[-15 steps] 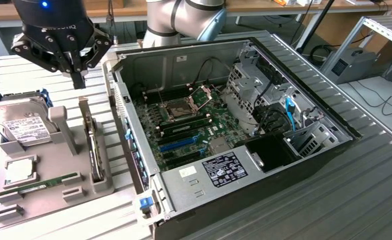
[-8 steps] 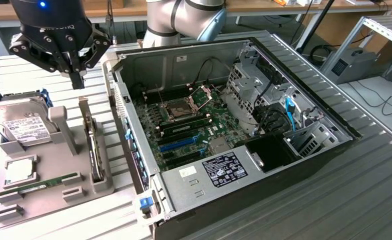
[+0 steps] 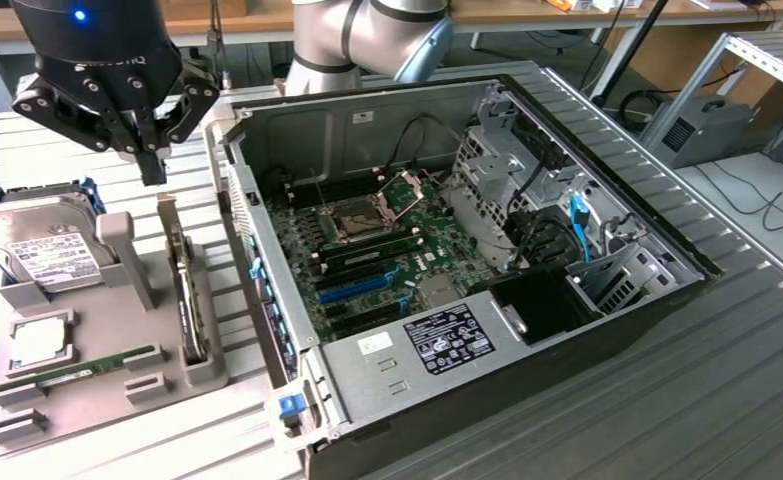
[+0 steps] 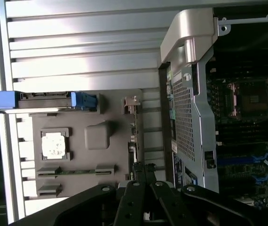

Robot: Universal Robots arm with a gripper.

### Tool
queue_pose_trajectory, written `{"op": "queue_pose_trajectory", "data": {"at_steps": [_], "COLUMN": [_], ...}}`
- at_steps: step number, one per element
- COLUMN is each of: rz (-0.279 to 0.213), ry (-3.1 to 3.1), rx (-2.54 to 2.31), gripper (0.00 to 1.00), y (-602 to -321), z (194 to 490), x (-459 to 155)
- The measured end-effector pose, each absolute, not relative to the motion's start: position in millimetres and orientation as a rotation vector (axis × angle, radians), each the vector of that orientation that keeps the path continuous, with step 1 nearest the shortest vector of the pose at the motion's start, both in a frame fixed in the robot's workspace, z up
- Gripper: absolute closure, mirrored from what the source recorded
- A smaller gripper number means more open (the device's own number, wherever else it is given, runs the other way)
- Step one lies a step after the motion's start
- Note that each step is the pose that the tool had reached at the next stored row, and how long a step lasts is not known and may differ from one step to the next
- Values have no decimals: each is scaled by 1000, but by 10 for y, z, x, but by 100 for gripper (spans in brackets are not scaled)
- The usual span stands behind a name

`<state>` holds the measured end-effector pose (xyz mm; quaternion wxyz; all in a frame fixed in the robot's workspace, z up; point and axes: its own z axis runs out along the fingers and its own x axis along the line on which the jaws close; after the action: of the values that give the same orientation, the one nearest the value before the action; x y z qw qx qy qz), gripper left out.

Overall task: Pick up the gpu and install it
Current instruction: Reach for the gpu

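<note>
Though unclear, gpu (image 3: 184,290) apparently below fingers (image 3: 152,165)

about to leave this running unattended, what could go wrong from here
The end effector is shut just above the upright gpu; descending like this, it could strike the card's top edge rather than straddle it.
The computer case wall stands close beside the holder, so a lifted card might clip it.

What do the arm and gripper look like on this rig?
The arm is silver-grey tubing with rounded joints and a pale blue joint cap. The gripper has a black body with a lit blue indicator light and white lettering across it. Its fingers are black bar linkages with round silver pivot pins.
</note>
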<state>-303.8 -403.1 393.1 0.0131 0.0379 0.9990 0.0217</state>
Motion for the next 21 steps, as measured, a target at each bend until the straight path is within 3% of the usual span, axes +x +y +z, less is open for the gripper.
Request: {"op": "queue_pose_trajectory", "data": {"at_steps": [21], "rz": [68], "ry": [3112], "rx": [118], "gripper": [89], "y": [-4302], "z": [3931], "x": [-3075]}}
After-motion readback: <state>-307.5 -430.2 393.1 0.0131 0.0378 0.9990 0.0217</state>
